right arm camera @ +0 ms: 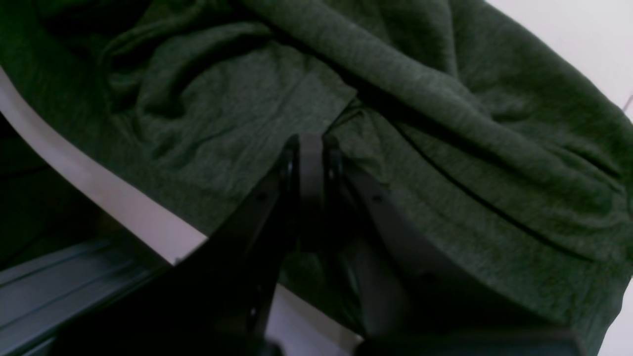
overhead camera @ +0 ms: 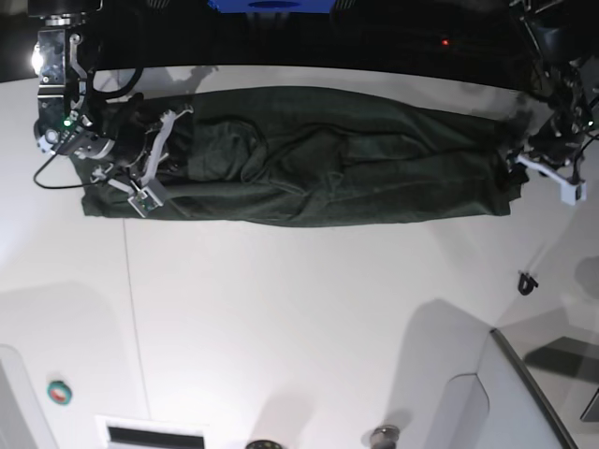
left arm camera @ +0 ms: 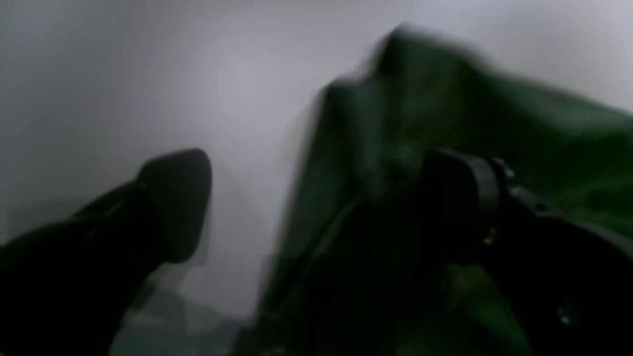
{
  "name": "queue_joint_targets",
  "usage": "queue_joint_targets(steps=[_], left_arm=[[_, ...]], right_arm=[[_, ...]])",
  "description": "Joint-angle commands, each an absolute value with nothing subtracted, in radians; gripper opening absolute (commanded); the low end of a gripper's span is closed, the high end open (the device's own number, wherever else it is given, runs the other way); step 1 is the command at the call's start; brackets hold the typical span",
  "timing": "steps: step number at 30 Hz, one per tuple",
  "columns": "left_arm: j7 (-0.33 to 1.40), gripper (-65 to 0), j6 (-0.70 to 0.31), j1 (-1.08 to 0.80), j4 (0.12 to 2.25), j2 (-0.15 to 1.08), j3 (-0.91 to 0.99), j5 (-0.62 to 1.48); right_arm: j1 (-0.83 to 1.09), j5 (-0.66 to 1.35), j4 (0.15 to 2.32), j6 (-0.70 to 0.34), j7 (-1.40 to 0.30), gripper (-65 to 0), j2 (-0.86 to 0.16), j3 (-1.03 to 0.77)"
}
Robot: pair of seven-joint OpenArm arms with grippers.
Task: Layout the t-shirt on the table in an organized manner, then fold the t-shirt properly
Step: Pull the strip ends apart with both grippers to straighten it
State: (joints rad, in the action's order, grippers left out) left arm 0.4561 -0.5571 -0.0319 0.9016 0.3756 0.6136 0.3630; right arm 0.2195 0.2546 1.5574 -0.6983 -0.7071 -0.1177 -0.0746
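While the t-shirt [overhead camera: 299, 159] lies stretched in a rumpled band along the far side of the surface [overhead camera: 299, 318], right gripper [right arm camera: 310, 143] has jaws together, prob pinching fabric, w/ left gripper [left arm camera: 316, 202] jaws wide apart, holding nothing.

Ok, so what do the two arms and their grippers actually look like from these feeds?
Both arms are black with white bracket pieces near the wrists. The right gripper has flat, matte black fingers with small screw holes along their sides. The left gripper has black fingers too; one ends in a rounded pad, though that feed is blurred. On the right arm, a black cable loops out and a green light glows.
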Motion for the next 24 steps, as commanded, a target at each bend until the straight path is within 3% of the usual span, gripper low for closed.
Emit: queue_joint_targets(steps=[1, 13, 16, 19, 24], left_arm=[[0.479, 0.0, -0.565, -0.035, 0.895, 0.377, 0.615, 0.346], [0.521, 0.0, -0.573, -0.044, 0.901, 0.298, 0.611, 0.346], [0.547, 0.0, -0.665, -0.045, 0.895, 0.285, 0.613, 0.346], [0.547, 0.0, -0.679, -0.045, 0.892, 0.285, 0.613, 0.338], [0.545, -22.9, -0.679, -0.042, 0.891, 0.292, 0.622, 0.338]], right_arm=[[0.211, 0.268, 1.572, -0.698, -0.690, -63.3, -0.125, -0.077], [0.208, 0.268, 1.572, -0.698, -0.690, -63.3, -0.125, -0.077], [0.206, 0.268, 1.572, -0.698, -0.690, -63.3, -0.125, -0.077], [0.206, 0.268, 1.572, -0.698, -0.690, -63.3, -0.125, -0.077], [0.209, 0.268, 1.572, -0.698, -0.690, -63.3, -0.125, -0.077]])
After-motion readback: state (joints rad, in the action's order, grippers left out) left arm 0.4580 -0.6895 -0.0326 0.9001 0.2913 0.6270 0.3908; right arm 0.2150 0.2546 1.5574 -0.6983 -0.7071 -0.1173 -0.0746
